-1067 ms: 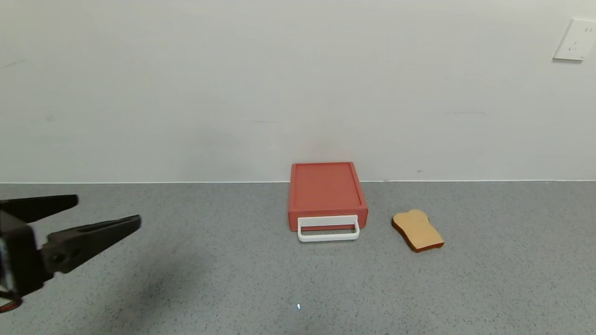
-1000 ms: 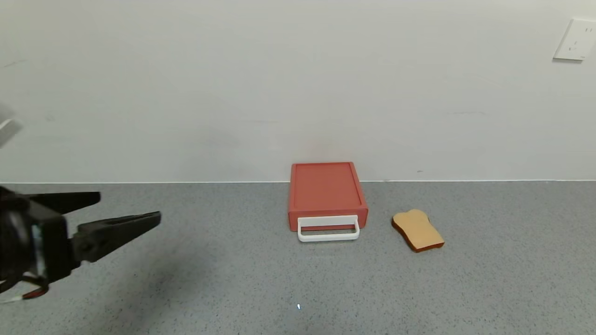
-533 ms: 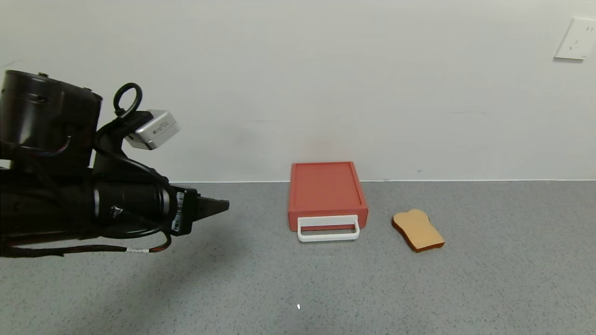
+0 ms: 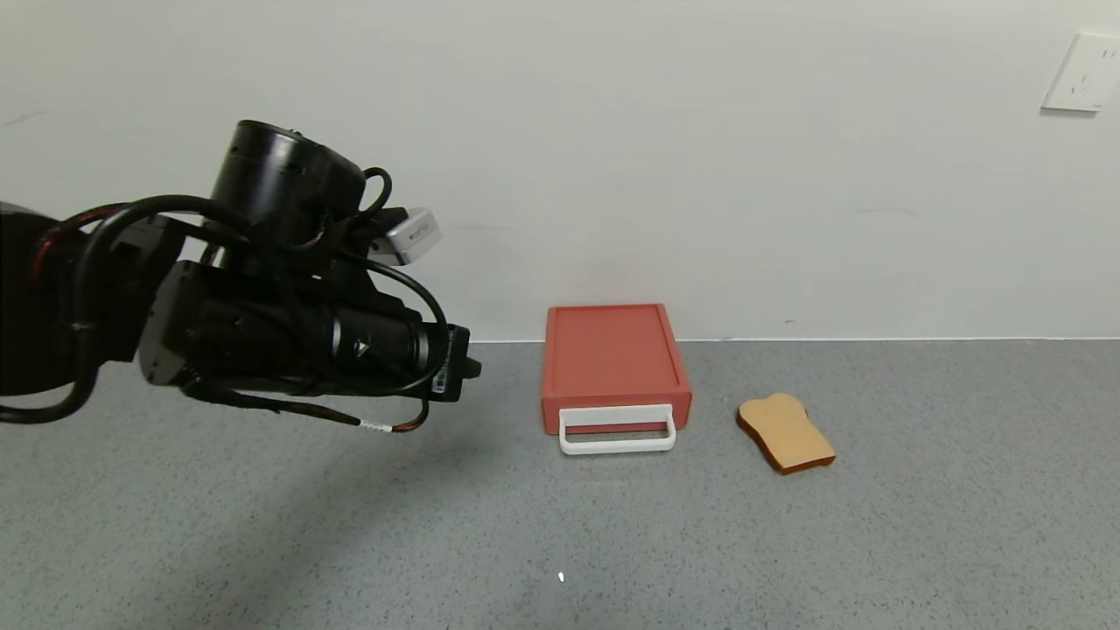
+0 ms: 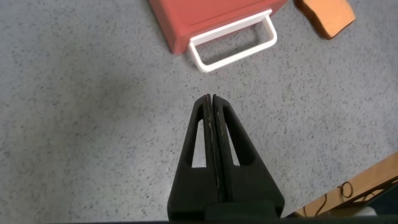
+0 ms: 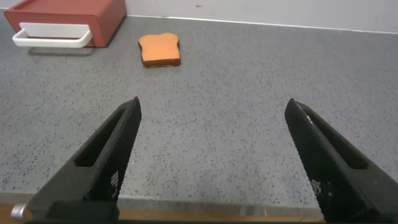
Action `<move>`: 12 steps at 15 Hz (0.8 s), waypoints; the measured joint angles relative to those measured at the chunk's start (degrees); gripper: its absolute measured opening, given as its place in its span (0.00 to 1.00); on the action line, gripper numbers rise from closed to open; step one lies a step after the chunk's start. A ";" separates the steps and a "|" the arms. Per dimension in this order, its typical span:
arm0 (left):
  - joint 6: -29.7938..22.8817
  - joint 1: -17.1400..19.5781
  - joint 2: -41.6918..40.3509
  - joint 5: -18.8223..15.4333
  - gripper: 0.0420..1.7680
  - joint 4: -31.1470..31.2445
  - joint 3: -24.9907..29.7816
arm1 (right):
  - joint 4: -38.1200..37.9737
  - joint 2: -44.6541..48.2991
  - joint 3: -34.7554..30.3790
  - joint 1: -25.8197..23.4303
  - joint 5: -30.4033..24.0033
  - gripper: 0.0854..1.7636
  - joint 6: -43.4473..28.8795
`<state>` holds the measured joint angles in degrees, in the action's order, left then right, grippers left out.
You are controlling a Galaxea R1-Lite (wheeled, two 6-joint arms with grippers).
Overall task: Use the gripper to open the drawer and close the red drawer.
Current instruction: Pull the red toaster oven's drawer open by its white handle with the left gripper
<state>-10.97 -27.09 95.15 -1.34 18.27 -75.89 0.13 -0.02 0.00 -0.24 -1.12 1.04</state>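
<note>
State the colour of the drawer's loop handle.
The handle is white, clearest in the head view.

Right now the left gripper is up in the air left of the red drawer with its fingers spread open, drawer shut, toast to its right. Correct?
Not quite. The left gripper has its fingers pressed together, not spread; the left wrist view shows them shut with nothing between. The rest holds: it hangs left of the drawer, which is shut, white handle facing the robot, with the toast to its right.

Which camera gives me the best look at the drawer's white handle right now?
Left wrist view: the white handle lies just ahead of the shut left hand. Head view shows it smaller, front-on. Right wrist view catches it at the edge.
</note>
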 joint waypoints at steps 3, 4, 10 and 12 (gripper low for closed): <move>-1.87 -1.19 5.21 -0.26 0.04 2.47 -6.14 | 0.02 0.02 0.00 -0.02 0.00 0.96 0.00; -3.44 -1.71 6.75 -0.45 0.04 3.28 -7.85 | 0.02 0.02 0.00 -0.02 -0.02 0.96 0.00; -11.46 -6.18 16.59 -0.63 0.04 9.14 -17.47 | 0.02 0.02 0.00 0.00 -0.13 0.96 0.20; -11.92 -7.45 19.65 -0.67 0.04 10.00 -19.32 | 0.00 0.02 0.00 0.00 -0.24 0.96 0.34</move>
<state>-22.89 -34.54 114.80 -2.01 28.27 -95.21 0.13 0.00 0.00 -0.24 -1.37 1.38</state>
